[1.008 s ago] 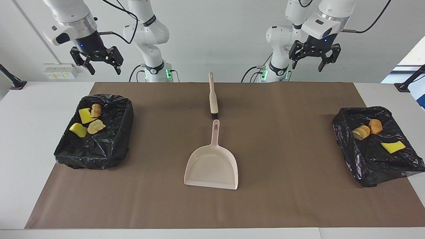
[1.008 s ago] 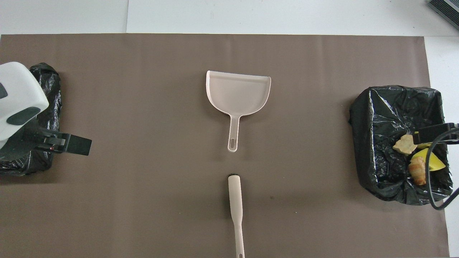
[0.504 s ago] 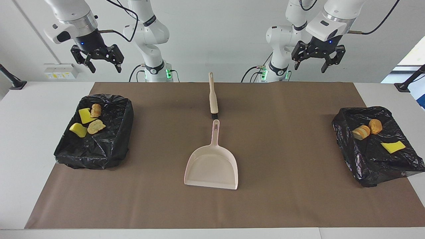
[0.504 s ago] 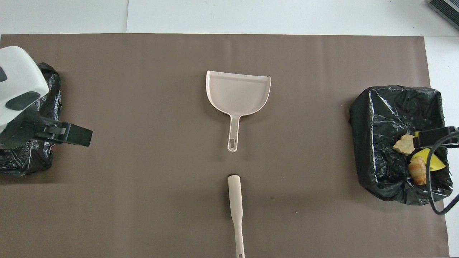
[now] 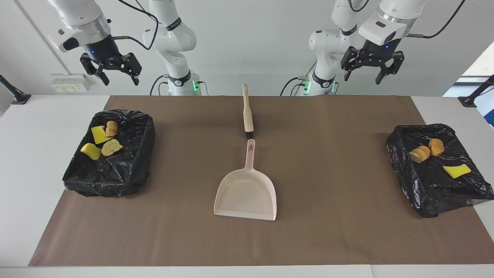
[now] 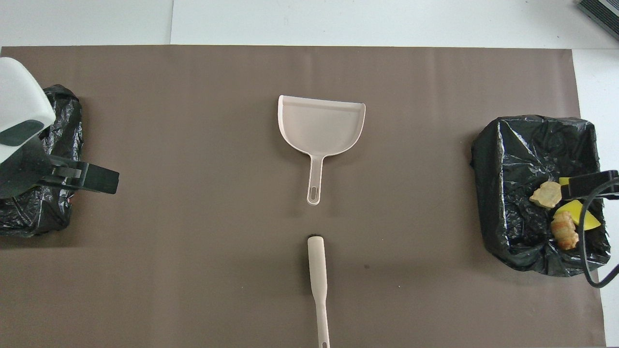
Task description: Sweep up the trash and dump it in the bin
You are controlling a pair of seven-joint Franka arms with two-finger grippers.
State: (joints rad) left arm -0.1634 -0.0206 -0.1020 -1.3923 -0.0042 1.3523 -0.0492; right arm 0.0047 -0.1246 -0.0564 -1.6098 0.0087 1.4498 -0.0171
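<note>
Task judged finished: trash (image 5: 101, 141) seen in both bins (image 5: 110, 154). Left end effector (image 5: 371, 69), right end effector (image 5: 112, 70) raised, spread wide, nothing held. No further move required.

Dustpan (image 5: 247, 193): smooth pink plastic, slight sheen. Bin liners (image 5: 112, 154): glossy, crinkled black plastic film. Mat (image 5: 328, 173) on the desk: matt brown paper, faintly creased.

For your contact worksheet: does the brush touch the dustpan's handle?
Apart. The overhead view shows bare brown mat between the brush head and the tip of the dustpan handle.
</note>
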